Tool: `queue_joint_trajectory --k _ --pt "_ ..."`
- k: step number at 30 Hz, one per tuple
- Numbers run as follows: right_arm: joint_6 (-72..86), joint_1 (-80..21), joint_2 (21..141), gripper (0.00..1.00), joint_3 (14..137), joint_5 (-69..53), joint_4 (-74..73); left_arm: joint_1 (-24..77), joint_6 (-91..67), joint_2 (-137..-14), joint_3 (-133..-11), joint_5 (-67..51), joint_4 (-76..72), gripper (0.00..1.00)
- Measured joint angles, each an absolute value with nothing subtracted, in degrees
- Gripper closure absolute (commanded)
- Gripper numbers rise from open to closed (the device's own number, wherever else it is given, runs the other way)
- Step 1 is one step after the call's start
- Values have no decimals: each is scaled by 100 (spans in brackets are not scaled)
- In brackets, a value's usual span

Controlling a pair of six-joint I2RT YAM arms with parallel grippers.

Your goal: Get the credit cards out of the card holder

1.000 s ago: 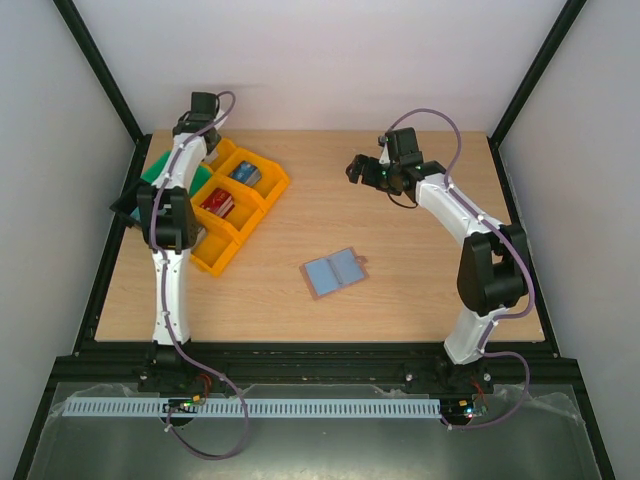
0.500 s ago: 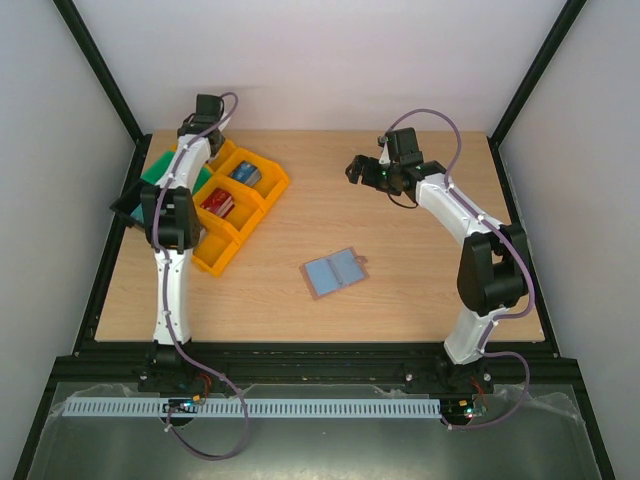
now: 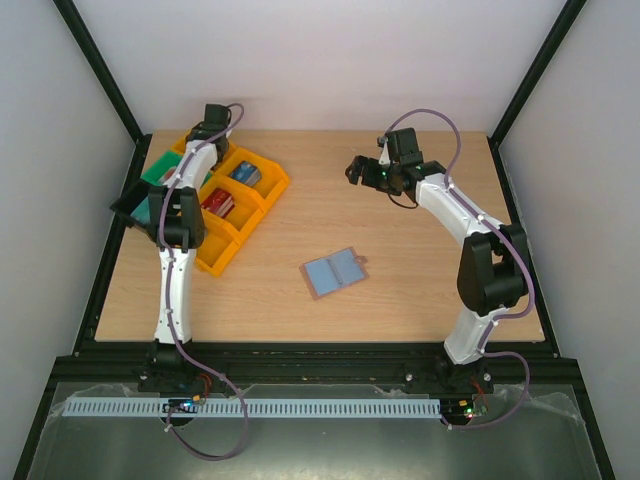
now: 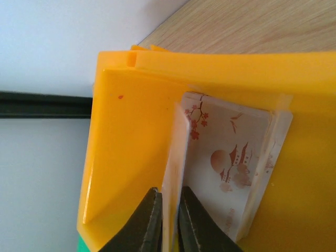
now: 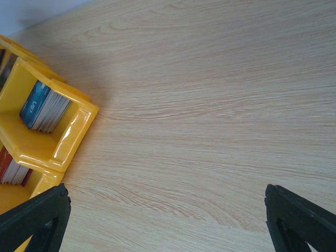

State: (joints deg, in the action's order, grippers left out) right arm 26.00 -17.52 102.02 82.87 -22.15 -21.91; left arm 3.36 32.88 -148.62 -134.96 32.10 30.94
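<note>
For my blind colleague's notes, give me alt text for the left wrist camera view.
The left gripper releases a thin pale card edge-on inside a yellow tray, beside a stack of cards printed with red blossoms and pagodas.

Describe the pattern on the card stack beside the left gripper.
The thin white card stack bears reddish-brown blossoms, sun and pagodas; left wrist view.

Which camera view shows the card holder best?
The top external view: the card holder lies flat on the table. Neither wrist view shows it: the left looks into a yellow tray, the right at table wood.
</note>
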Motion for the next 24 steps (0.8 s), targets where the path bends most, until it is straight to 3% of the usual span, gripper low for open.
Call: queue_joint_trajectory --k 5,24 --pt "2587 -1752 10202 1 8287 -2217 -2206 336 3286 -14870 -13493 3216 3140 69" --pt "2541 -1752 10202 1 8307 -2259 -2244 320 3188 -14870 -13493 2742 3194 47"
